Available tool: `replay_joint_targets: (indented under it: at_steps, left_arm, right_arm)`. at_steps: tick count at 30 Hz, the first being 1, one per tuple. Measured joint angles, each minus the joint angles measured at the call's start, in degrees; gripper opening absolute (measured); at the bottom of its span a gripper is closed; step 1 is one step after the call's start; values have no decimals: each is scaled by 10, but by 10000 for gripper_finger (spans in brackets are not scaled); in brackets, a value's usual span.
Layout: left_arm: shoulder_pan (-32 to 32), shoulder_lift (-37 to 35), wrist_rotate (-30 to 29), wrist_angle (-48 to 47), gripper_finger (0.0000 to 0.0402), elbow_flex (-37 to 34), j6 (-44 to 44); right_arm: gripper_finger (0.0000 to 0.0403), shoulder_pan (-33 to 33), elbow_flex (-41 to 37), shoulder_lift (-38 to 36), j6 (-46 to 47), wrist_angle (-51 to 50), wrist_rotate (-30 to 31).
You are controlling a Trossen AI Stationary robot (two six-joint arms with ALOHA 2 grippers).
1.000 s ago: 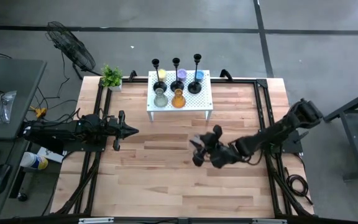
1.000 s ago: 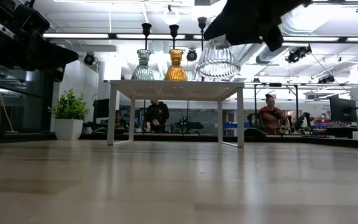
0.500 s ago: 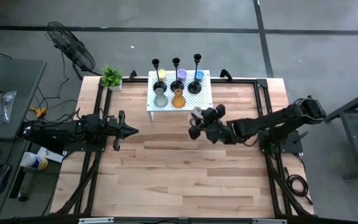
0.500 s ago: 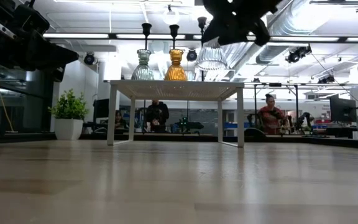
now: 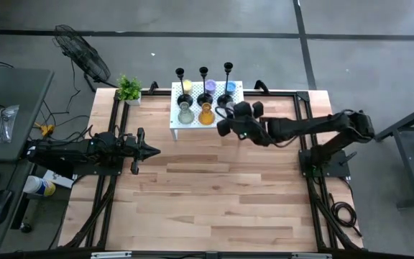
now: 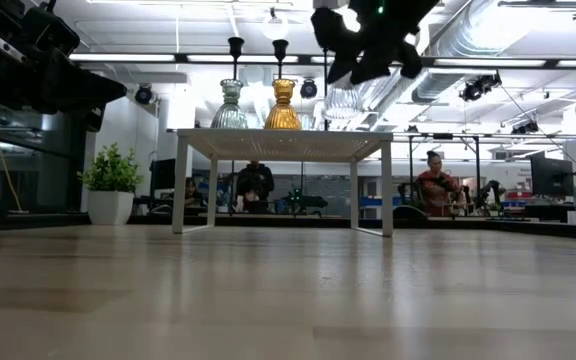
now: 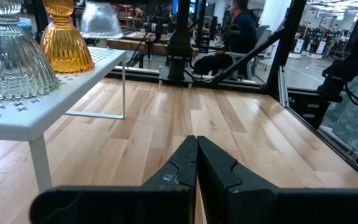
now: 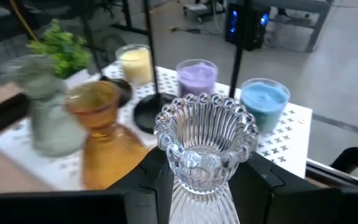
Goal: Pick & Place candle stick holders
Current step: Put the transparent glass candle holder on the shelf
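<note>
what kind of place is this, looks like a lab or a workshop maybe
Most likely a robotics lab or open workshop. Exposed ceiling ducts and strip lights run overhead, people sit at workstations behind the wooden table, and a floor fan stands on the bare concrete beside it.

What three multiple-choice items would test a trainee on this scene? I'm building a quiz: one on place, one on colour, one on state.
1. Where is the right gripper?
A. at the white stand's right end
B. beside the plant
C. at the table's near edge

2. What colour is the cup it holds?
A. amber
B. clear
C. blue

3. How is the left gripper?
A. open
B. shut on a cup
C. shut, empty

Answers: 1 A, the high view shows it there. 2 B, the right wrist view shows ribbed clear glass. 3 C, its fingers meet with nothing between.
</note>
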Motion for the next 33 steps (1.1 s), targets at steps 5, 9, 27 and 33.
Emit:
replay_joint_targets:
  at_steps: [5,9,27,33]
  left_arm:
    - [0,0,0,0,0,0,0]
    - [0,0,0,0,0,0,0]
    - [0,0,0,0,0,0,0]
    - [0,0,0,0,0,0,0]
  right_arm:
    - [113,-25,0,19,-14,3,-38]
    - [113,-34,-1,30,-19,11,-40]
    - [113,-68,0,52,-5,31,-49]
    - [113,-72,0,52,-5,30,-50]
